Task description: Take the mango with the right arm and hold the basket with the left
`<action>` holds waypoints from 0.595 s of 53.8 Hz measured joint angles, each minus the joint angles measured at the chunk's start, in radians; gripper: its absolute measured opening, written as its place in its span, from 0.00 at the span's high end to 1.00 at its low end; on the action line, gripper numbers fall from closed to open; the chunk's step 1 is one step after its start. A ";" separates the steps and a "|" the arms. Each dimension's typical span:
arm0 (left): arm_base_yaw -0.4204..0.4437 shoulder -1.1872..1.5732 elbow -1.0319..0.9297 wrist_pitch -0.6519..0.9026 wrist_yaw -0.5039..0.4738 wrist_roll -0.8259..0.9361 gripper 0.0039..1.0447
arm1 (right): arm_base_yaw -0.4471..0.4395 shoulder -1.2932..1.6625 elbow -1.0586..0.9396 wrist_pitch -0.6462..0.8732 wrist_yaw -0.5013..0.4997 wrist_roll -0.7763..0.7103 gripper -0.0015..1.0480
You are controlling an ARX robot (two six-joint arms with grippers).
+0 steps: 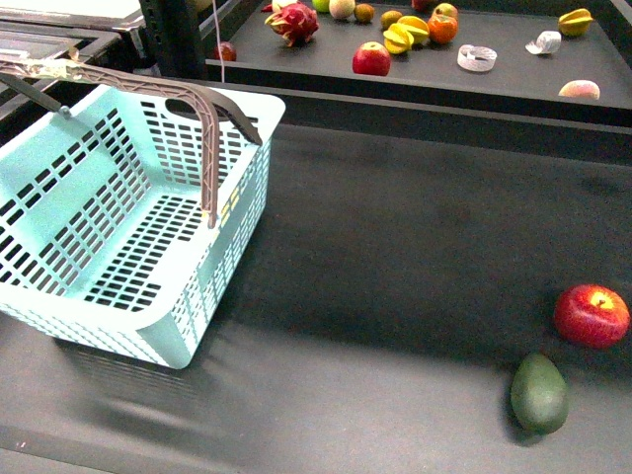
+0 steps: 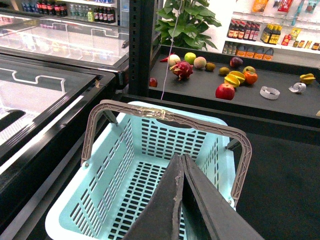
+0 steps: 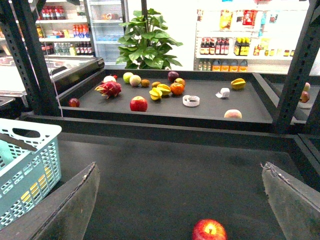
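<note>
The pale aqua basket (image 1: 247,109) stands empty at the left of the dark table, its two grey-brown handles (image 1: 212,138) swung up. The mango shows on the near table. My left gripper (image 2: 181,157) is shut with nothing between its fingers. It is held back from the basket. My right gripper (image 3: 180,200) is open and empty, held back from the table. A red apple (image 3: 209,230) lies on the table beyond its fingers (image 3: 75,200). The basket's corner (image 3: 30,160) shows in the right wrist view. Neither arm shows in the front view.
A red apple (image 1: 591,315) and a dark green mango (image 1: 538,392) lie at the table's near right. A raised back shelf (image 1: 494,84) holds several fruits, among them a dragon fruit (image 1: 294,24) and another red apple (image 1: 371,59). A glass freezer (image 2: 45,90) stands left of the basket.
</note>
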 joint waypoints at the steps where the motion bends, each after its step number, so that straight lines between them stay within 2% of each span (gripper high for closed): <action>1: -0.017 -0.020 -0.008 -0.013 -0.027 0.003 0.96 | 0.000 0.000 0.000 0.000 0.000 0.000 0.08; 4: -0.057 -0.027 -0.037 0.026 -0.077 0.004 0.96 | 0.000 0.000 0.000 0.000 0.000 0.000 0.08; 8: -0.083 -0.061 -0.065 0.000 -0.074 0.008 0.96 | 0.000 0.000 0.000 0.000 0.000 0.000 0.08; 32: -0.084 -0.409 -0.074 -0.306 -0.082 0.014 0.96 | 0.000 0.000 0.000 0.000 0.000 0.000 0.08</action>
